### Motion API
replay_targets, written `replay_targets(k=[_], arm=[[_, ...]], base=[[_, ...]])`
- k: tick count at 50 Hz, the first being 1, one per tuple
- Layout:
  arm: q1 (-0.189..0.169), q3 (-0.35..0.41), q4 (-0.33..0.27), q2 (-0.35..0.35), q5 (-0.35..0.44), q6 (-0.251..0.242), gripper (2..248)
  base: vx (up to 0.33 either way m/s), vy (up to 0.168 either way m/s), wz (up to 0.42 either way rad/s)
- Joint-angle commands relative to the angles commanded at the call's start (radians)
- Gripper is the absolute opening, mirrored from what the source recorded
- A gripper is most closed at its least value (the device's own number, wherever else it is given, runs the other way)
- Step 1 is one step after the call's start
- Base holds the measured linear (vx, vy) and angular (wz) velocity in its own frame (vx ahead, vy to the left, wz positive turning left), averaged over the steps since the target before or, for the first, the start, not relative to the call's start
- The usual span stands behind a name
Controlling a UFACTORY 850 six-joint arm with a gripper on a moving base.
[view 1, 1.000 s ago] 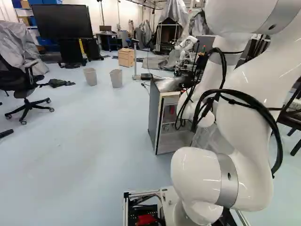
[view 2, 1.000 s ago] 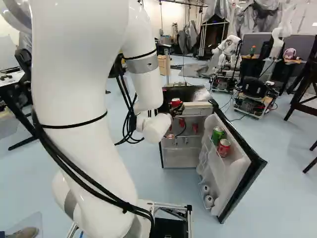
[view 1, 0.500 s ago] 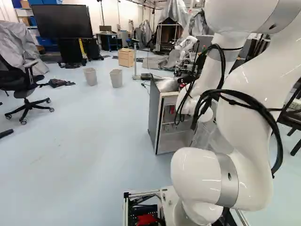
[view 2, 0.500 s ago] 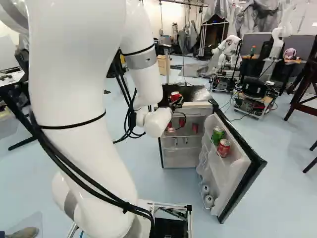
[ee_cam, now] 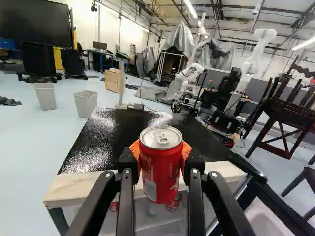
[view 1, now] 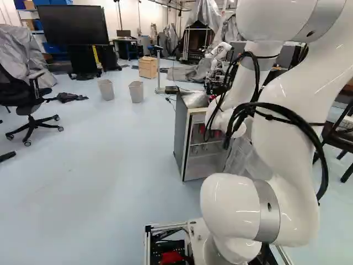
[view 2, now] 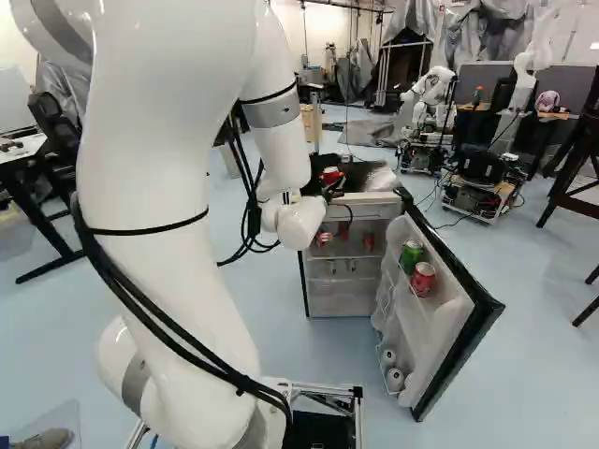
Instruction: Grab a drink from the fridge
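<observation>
In the right base view my gripper [view 2: 334, 189] is at the fridge's top front edge, partly hidden by the wrist. The wrist view shows the gripper [ee_cam: 161, 157] shut on an upright red can [ee_cam: 160, 169], an orange pad on each side. Behind and below the can is the black top of the fridge [ee_cam: 110, 135]. The fridge door [view 2: 456, 323] stands open, with a green can [view 2: 412, 254] and a red can [view 2: 423, 279] in its upper rack and white-ended cans lower down. More red cans [view 2: 369, 241] lie on the inside shelf.
The open door juts toward the base on the fridge's right. Beyond stand two grey bins [view 1: 136, 91], a wooden box [view 1: 148, 67] and another robot [view 2: 431, 94]. An office chair [view 1: 30, 105] is at the far left, dark wooden chairs [ee_cam: 285, 115] at the right.
My arm has lifted the held can from near the fridge's top front edge to a higher place, its wrist shifting slightly. The base and fridge door have stayed put.
</observation>
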Motion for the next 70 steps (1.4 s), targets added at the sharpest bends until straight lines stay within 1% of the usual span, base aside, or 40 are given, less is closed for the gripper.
replay_targets(k=[44, 56, 62, 70], arm=[[0.053, -0.163, 0.0, -0.131, 0.0, 0.0, 98], [0.058, -0.177, 0.0, -0.142, 0.0, 0.0, 98], [0.058, -0.178, 0.0, -0.143, 0.0, 0.032, 98], [0.058, -0.178, 0.0, -0.143, 0.0, 0.109, 98]], base=[[0.0, 0.0, 0.0], [0.0, 0.0, 0.0], [0.0, 0.0, 0.0], [0.0, 0.0, 0.0]])
